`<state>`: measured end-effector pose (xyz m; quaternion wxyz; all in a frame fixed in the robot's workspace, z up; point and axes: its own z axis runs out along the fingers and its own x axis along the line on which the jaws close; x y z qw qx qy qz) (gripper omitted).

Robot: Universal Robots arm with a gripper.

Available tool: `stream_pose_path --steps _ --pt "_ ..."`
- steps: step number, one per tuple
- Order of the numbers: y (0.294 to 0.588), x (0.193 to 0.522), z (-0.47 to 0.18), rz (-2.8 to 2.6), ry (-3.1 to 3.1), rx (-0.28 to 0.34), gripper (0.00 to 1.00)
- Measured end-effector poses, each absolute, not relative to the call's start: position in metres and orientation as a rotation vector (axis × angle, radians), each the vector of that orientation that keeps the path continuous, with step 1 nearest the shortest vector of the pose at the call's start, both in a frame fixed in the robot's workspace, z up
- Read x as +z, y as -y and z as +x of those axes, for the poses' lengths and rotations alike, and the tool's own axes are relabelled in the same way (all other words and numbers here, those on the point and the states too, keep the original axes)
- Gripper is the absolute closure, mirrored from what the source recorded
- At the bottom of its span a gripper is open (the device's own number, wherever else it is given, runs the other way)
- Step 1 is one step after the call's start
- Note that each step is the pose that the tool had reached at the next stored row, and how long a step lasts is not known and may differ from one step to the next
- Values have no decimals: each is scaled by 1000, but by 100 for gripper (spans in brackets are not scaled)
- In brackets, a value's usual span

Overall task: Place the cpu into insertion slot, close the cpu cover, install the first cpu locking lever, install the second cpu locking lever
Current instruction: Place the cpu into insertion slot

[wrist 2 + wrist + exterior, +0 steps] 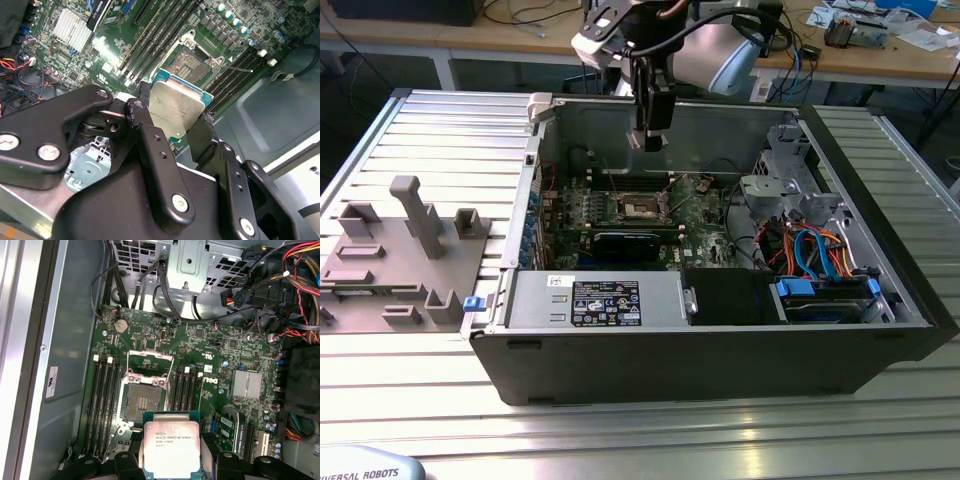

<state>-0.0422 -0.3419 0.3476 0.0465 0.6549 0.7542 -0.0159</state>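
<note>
Silvery cpu (171, 440) clamped between fingers (150, 145) of the gripper (170, 122), held clear above the insertion slot (145, 402); cpu cover (146, 360) apparently standing open at the slot's edge.

The cpu (171, 440) shows a dull, smooth silvery metal face. The tool (172, 122) is matt black. The worktop (720, 430) is ribbed pale metal with a soft sheen.

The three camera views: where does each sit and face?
Exterior view: off the arm, looking down into the open computer case; shows arm, end effector.
First wrist view: on the arm, facing the circuit board squarely; fingers show.
Second wrist view: on the arm, slanted across the board; fingers show.
Both wrist views share the held cpu and insertion slot.
</note>
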Motion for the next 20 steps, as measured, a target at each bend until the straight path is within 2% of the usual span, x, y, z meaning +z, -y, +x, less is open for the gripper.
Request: stream_pose_path --steps 20 --pt "342 343 -42 1998 -2302 -48 46"
